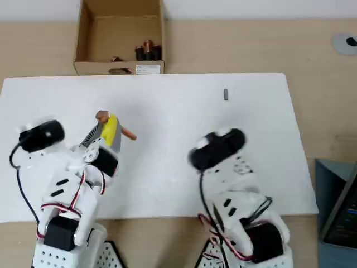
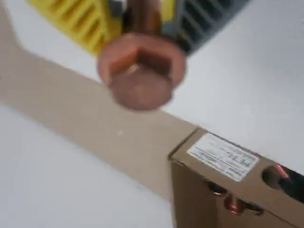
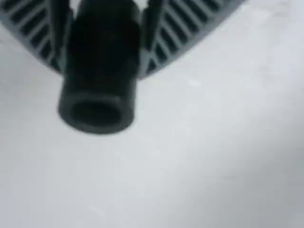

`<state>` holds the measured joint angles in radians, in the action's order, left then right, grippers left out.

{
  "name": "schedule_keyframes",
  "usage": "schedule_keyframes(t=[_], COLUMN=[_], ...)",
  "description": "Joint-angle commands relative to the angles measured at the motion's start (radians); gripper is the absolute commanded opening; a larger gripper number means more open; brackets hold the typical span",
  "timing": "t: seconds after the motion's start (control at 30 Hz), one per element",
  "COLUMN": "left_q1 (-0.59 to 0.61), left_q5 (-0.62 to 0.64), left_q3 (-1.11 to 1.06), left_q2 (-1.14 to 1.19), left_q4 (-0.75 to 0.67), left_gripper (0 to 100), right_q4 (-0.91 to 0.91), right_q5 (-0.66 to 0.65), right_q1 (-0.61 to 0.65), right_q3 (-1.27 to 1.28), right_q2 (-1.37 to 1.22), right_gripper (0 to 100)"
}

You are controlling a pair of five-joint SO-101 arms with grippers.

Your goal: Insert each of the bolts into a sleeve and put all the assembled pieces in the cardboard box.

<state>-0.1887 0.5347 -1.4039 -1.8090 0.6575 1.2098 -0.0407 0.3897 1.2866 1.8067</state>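
While left pincer (image 2: 142, 19) pinches bolt (image 2: 141, 71), shank partly hidden, right pincer (image 3: 102, 28) pinches sleeve (image 3: 97, 85), top cut off.

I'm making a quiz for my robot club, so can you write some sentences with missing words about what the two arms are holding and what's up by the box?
The left pincer is shut on a copper ____.
The right pincer is shut on a black ____.
Assembled pieces already lie in the cardboard ____.

Missing words: bolt; sleeve; box.
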Motion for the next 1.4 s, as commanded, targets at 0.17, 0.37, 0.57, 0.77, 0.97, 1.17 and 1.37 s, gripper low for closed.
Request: schedule_keyframes(t=[0.17, 0.37, 0.57, 0.77, 0.97, 1.17, 1.37], left_q1=[-0.092, -0.170, -0.215, -0.264, -0.273, -0.313, -0.307], left_q5=[0.103, 0.100, 0.098, 0.032, 0.012, 0.017, 0.012], left_q3=[0.157, 0.180, 0.175, 0.184, 0.180, 0.155, 0.109], left_q2=[-0.015, -0.015, -0.015, -0.016, -0.018, -0.016, -0.016], left_q4=[-0.029, -0.021, -0.018, 0.118, 0.155, 0.147, 0.068], left_gripper=[1, 1, 1, 1, 1, 1, 1], right_q4=[-0.137, -0.216, -0.218, -0.218, -0.218, -0.218, -0.218], right_q5=[0.011, 0.011, 0.005, 0.005, 0.003, 0.003, 0.003], right_q1=[0.222, 0.332, 0.361, 0.360, 0.360, 0.363, 0.363], right_q3=[0.088, 0.128, 0.125, 0.111, 0.097, 0.096, 0.096], right_q2=[0.117, 0.117, 0.117, 0.117, 0.117, 0.117, 0.117], right_gripper=[0.9, 0.9, 0.9, 0.9, 0.9, 0.9, 0.9])
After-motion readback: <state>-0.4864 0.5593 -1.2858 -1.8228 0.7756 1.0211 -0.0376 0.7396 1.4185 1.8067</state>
